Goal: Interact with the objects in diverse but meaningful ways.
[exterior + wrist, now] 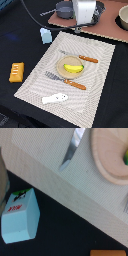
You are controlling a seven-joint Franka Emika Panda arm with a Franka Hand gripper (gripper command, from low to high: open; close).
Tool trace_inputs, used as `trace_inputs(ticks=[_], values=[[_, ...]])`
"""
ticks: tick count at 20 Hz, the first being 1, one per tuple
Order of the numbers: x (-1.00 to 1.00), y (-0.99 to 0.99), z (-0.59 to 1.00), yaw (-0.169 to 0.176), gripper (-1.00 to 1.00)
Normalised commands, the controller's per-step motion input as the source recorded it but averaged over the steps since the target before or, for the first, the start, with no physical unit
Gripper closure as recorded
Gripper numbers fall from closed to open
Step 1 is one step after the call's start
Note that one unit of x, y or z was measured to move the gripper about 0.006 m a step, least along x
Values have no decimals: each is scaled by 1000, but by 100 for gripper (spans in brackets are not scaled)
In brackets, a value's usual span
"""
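- Your gripper [79, 27] hangs at the far edge of the woven placemat [100, 80]; its white body blocks the fingers in the exterior view and the wrist view shows none, so you cannot tell whether they are apart or together.
- The yellow banana [74, 68] lies on a small round wooden plate [61, 67] near the middle of the placemat.
- A toy knife [80, 57] with an orange handle lies just beyond the plate, and a toy fork [65, 80], also orange-handled, lies just in front of it.
- The white fish [54, 98] rests flat on the placemat's near part, well apart from the plate.
- The orange ridged block [16, 71] sits off the placemat on the dark table [15, 30], toward the exterior view's left.
- The pale blue carton [46, 35] stands on the table just beside the placemat's far corner — in the wrist view you can see a printed label on its face [20, 220].
- The grey pot [64, 8] sits on a pinkish board [107, 27] behind the gripper, its long handle pointing toward the exterior view's left.
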Motion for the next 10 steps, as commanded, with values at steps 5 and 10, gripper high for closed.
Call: trace_inputs(ticks=[5, 10], values=[[-925, 176, -416, 0, -100], [-950, 130, -346, 0, -100]])
